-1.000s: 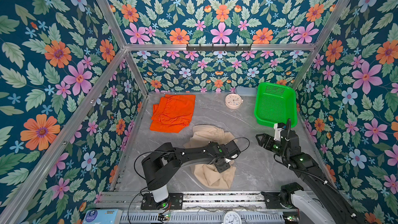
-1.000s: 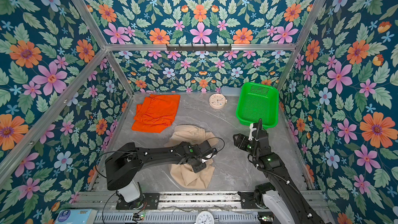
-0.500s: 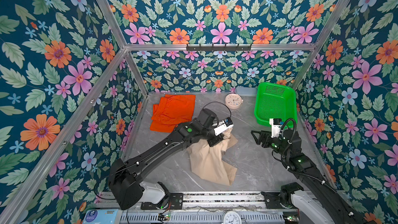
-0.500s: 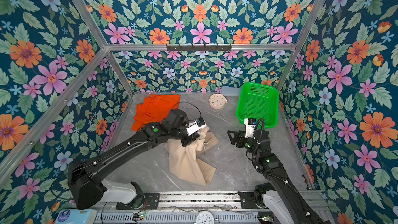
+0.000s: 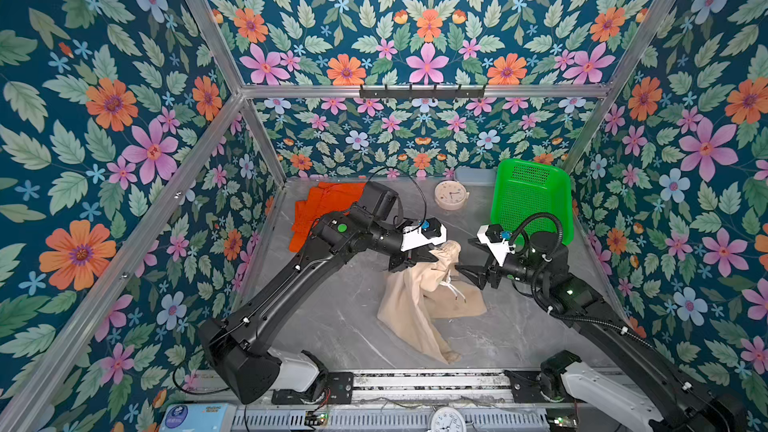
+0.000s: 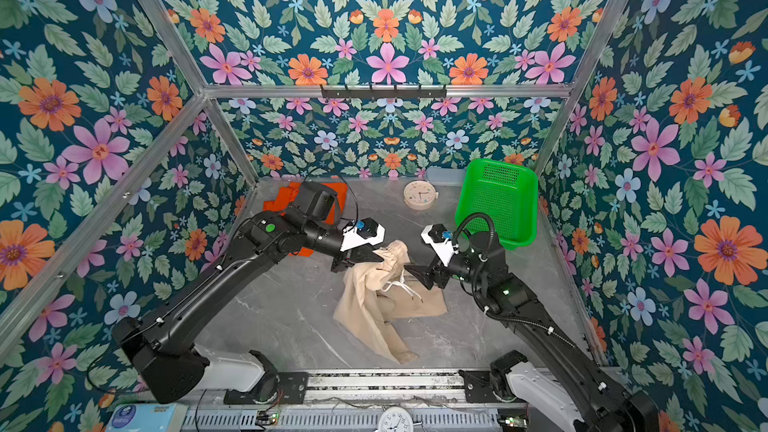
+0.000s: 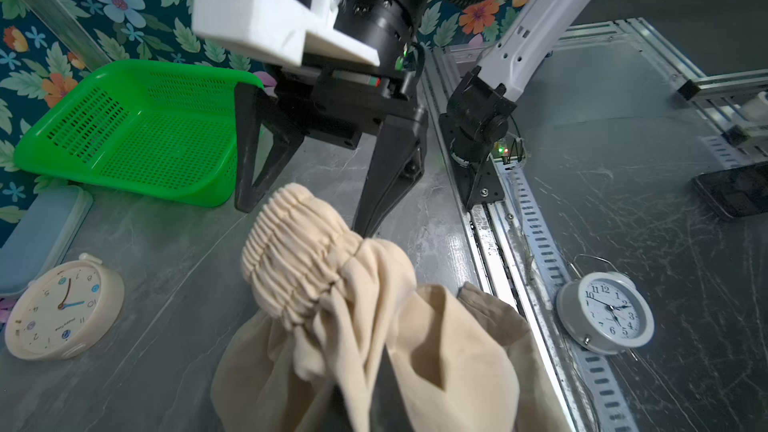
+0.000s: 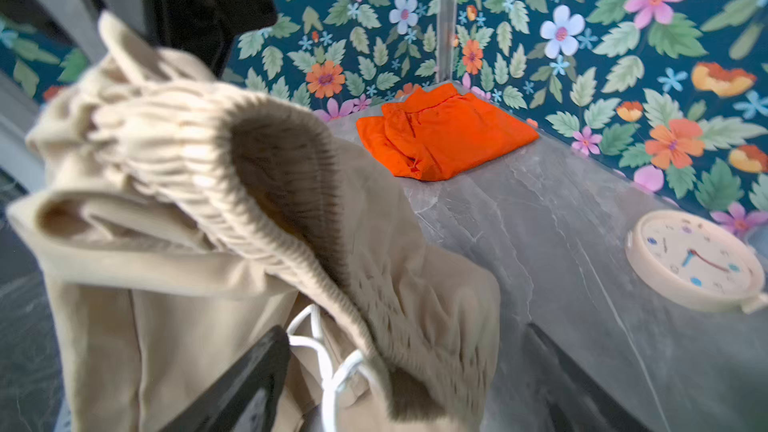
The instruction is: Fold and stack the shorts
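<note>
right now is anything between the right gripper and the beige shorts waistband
Nothing visible does. The right gripper is open and faces the waistband of the beige shorts, which the left gripper holds up. The white drawstring hangs just below.

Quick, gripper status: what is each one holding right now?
Left gripper: closed on the beige shorts, one end held off the table.
Right gripper: open beside the shorts, holding nothing.
</note>
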Available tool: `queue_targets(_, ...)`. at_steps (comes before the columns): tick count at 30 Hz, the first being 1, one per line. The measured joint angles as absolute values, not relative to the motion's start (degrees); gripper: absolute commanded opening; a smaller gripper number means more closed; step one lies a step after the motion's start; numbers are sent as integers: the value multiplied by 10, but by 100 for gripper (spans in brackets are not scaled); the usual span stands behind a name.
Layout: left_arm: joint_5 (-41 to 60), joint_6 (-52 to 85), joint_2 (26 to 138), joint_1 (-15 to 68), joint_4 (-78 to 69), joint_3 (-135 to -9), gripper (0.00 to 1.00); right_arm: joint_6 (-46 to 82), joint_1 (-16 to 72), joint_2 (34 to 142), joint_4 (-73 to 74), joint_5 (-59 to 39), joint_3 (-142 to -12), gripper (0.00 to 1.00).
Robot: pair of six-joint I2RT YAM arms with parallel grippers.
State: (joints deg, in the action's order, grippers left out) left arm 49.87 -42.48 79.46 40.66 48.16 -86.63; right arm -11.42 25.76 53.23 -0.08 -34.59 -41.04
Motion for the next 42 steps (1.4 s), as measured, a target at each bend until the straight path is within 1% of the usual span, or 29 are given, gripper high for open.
queue_targets(5, 539, -441, 790, 406, 498, -871, 0, -171, 262, 585, 2, -390, -445, 87)
queue_targets(7, 548, -442, 788, 407, 497, -870, 0, -184, 262, 602, 2, -431, -460, 83)
queue_targets(8, 550, -442, 787, 407, 496, -867, 0, -188, 262, 609, 2, -450, -466, 79)
queue_targets(11, 543, -437, 780, 407, 487, -858, 0, -197, 267, 626, 2, -511, -482, 63)
queue_targets(12, 537, -435, 777, 407, 479, -856, 0, -199, 270, 629, -1, -526, -486, 56)
queue_targets(14, 521, -420, 771, 405, 460, -851, 0, -201, 275, 631, -4, -552, -490, 35)
queue_targets(15, 511, -414, 768, 403, 448, -846, 0, -201, 276, 630, -8, -564, -492, 17)
queue_targets(16, 502, -404, 764, 399, 435, -841, 0, -200, 276, 630, -11, -572, -495, 4)
queue_targets(17, 494, -398, 761, 395, 423, -835, 0, -198, 276, 629, -13, -576, -497, 0)
queue_targets(18, 485, -386, 756, 389, 407, -827, 1, -191, 275, 628, -15, -578, -500, 0)
queue_targets(19, 474, -375, 751, 381, 391, -820, 6, -181, 275, 625, -18, -576, -505, 0)
queue_targets(20, 464, -363, 747, 375, 376, -814, 15, -170, 275, 622, -18, -571, -510, 0)
queue_targets(22, 434, -334, 738, 359, 335, -801, 42, -139, 276, 616, -14, -554, -528, 0)
queue_targets(23, 416, -316, 735, 352, 318, -796, 51, -125, 276, 613, -15, -545, -540, 0)
queue_targets(26, 342, -264, 726, 331, 276, -787, 66, -66, 276, 614, -46, -474, -605, 0)
queue_targets(29, 269, -227, 712, 316, 248, -774, 71, -16, 276, 625, -95, -372, -689, 0)
queue_targets(33, 204, -188, 680, 302, 217, -739, 72, 22, 276, 639, -139, -281, -753, 0)
queue_targets(36, 213, -178, 654, 301, 191, -690, 73, 39, 276, 659, -169, -258, -798, 0)
queue_targets(42, 279, -164, 638, 303, 158, -585, 75, 39, 276, 691, -198, -269, -848, 0)
